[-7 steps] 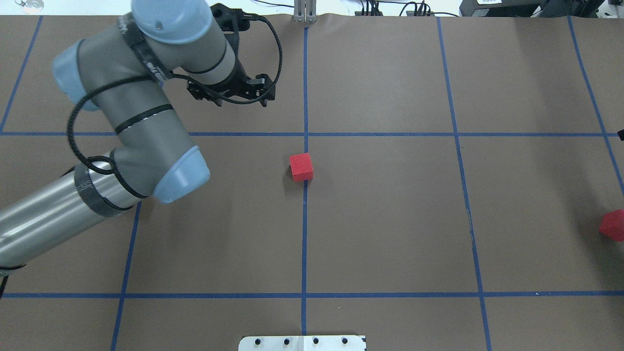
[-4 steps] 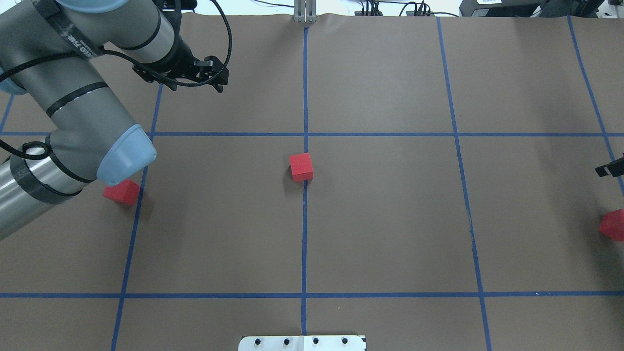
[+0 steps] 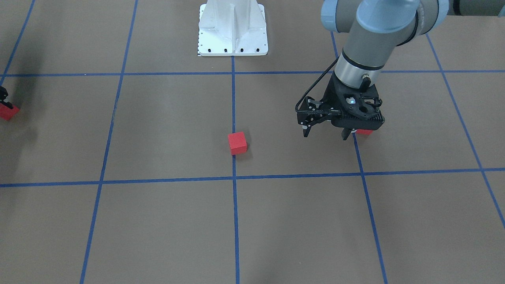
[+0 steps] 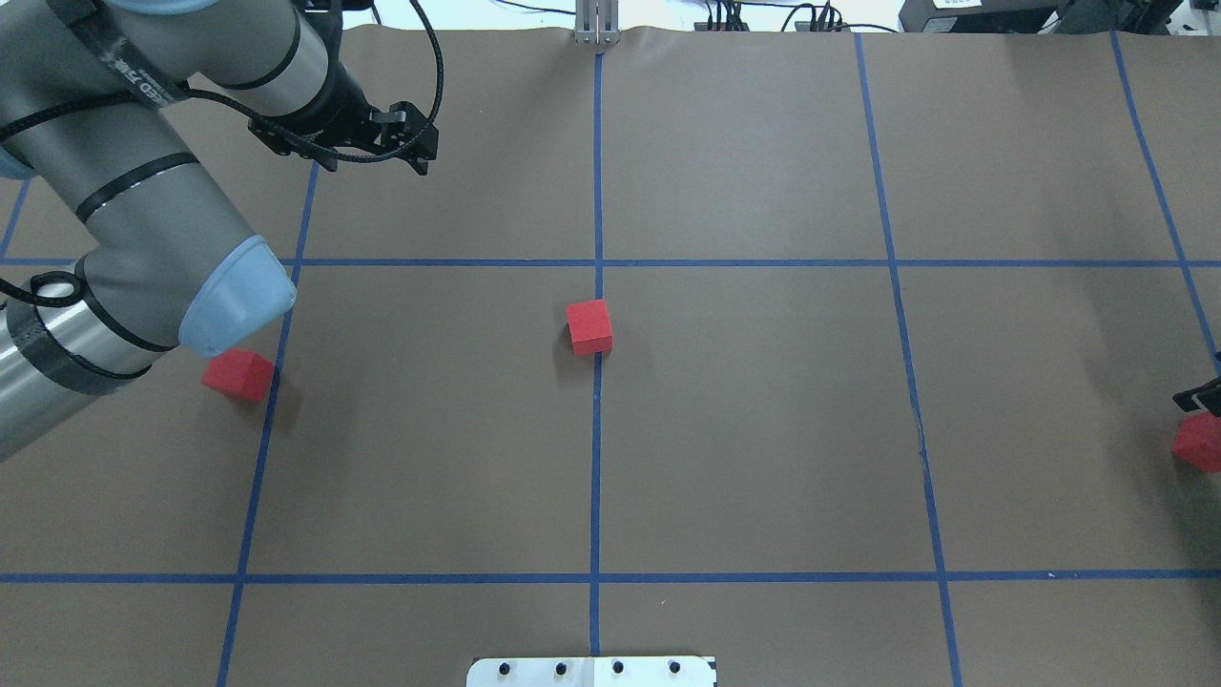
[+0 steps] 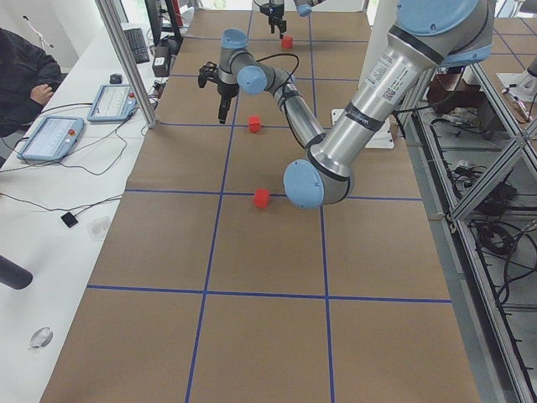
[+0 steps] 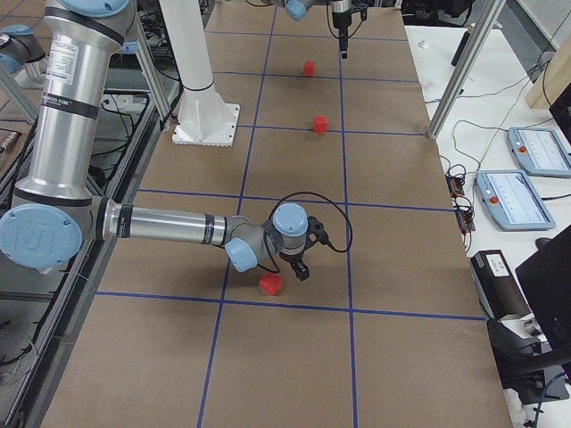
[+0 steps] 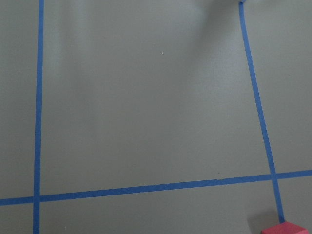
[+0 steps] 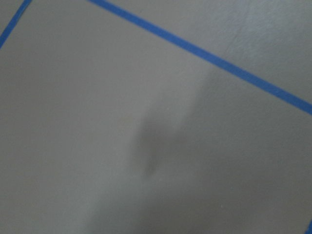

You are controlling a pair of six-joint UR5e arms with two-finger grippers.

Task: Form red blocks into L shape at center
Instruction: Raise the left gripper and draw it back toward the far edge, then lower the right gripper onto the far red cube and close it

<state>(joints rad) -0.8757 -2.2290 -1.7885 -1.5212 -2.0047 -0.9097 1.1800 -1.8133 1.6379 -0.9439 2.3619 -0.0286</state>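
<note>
One red block already sits at the center, touching the middle blue tape line, so you can treat it as the anchor the other two get built against.

Second block lies well off on the robot's left, just beside a tape line and close under the left arm's elbow. Your left gripper hangs above the floor with its fingers apart and nothing between them. From the front it looks to be over this block; the overhead shows it apart, farther out. Judge it as waiting high above the table, not yet committed.

Third block is well off on the robot's right. Your right gripper hovers just beside it, low. Its fingers are spread; only the side view shows it properly.

Both outlying blocks remain to be brought in, each on its own arm's side.
</note>
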